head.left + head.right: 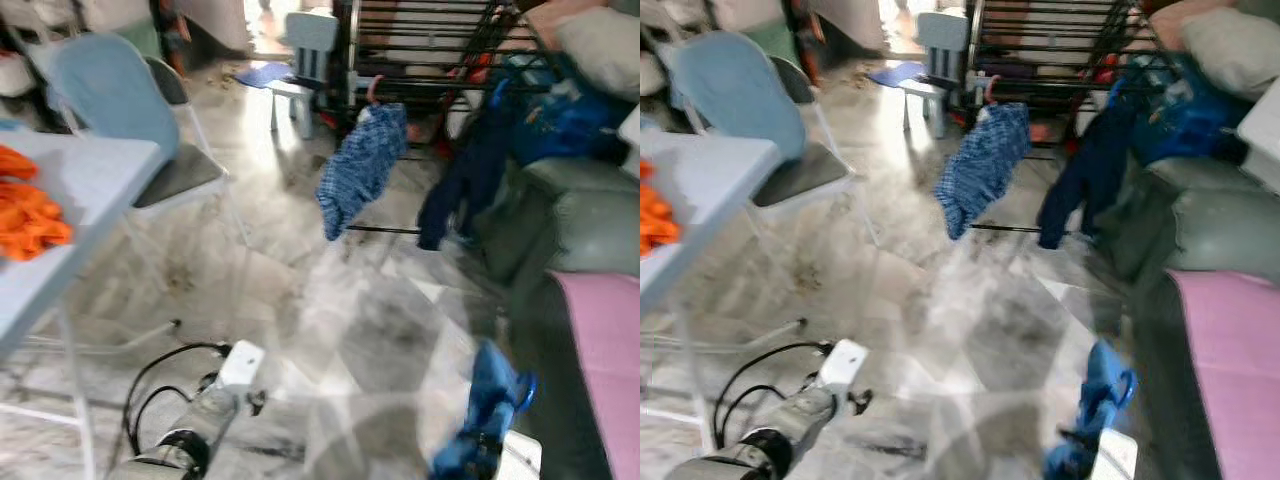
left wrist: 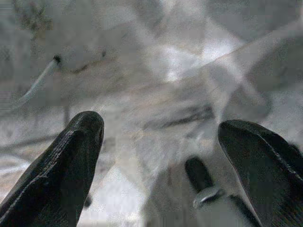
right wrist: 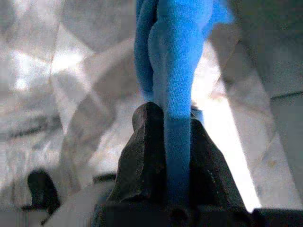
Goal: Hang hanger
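**Blue garment pinched low, rack well ahead: the carry is the weak point**

The right gripper (image 3: 165, 156) has its jaws pressed onto a bright blue fleecy cloth item (image 1: 492, 395), which stands up out of them, held low at the robot's right side over the grey marbled tile floor (image 1: 330, 330). A hanger sits inside that cloth; its blue hook can be made out in the blur. The left gripper (image 2: 161, 156) hangs idle with its jaws spread wide and nothing between them, pointed at the floor.

The black metal drying rack (image 1: 420, 50) stands well ahead, with a blue checked garment (image 1: 362, 165) and a dark navy garment (image 1: 455, 185) already hanging from it.

Judged risks from here:
- The pinch looks narrow, on soft cloth. A jolt while walking could let the item slip out or sag sideways.
- Black cables (image 1: 160, 375) loop out from the left arm, and a white folding chair with a light blue back (image 1: 125, 110) stands beside the white surface (image 1: 70, 200) that carries orange cloth (image 1: 30, 210). Either could snag on the way.
- The rack already holds two garments at its front. Reaching in may knock the checked garment off its rail, or the item may miss a free bar.
- The head views are smeared, so aiming at a thin rail now would be unreliable.
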